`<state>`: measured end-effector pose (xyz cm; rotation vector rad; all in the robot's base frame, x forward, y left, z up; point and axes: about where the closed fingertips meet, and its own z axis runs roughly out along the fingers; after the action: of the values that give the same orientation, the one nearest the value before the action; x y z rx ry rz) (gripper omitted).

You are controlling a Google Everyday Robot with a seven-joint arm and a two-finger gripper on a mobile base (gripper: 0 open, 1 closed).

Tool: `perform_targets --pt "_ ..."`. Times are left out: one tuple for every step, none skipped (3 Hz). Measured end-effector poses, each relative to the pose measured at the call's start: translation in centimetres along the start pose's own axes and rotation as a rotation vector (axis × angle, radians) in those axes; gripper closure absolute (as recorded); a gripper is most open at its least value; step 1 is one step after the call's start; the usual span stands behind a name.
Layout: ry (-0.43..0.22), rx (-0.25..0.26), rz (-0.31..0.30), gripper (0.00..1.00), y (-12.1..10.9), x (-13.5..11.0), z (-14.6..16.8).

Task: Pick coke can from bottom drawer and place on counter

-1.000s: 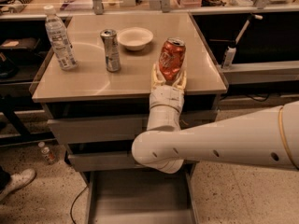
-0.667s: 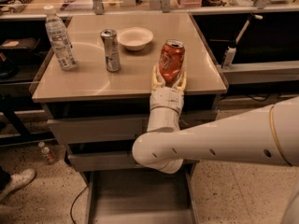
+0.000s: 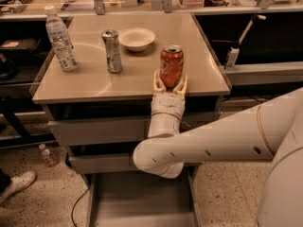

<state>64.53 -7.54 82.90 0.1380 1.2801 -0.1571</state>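
Camera view: tool [image 3: 170, 78] clamped on coke can [image 3: 171, 64], upright nr front edge of counter [image 3: 94, 86]; bottom drawer [image 3: 137, 200] open below, w/ arm [image 3: 213, 145] above it.

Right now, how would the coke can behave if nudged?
The coke can is upright near the counter's front edge, so it could tip and roll off. Its smooth metal wall probably slips easily. The end effector grips it low, possibly leaving the top free to lean.
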Motion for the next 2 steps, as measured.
perform_targets --pt "0.005 0.000 -0.015 1.00 0.03 0.08 -0.09" --pt "0.005 0.000 -0.015 0.81 0.03 -0.26 0.01"
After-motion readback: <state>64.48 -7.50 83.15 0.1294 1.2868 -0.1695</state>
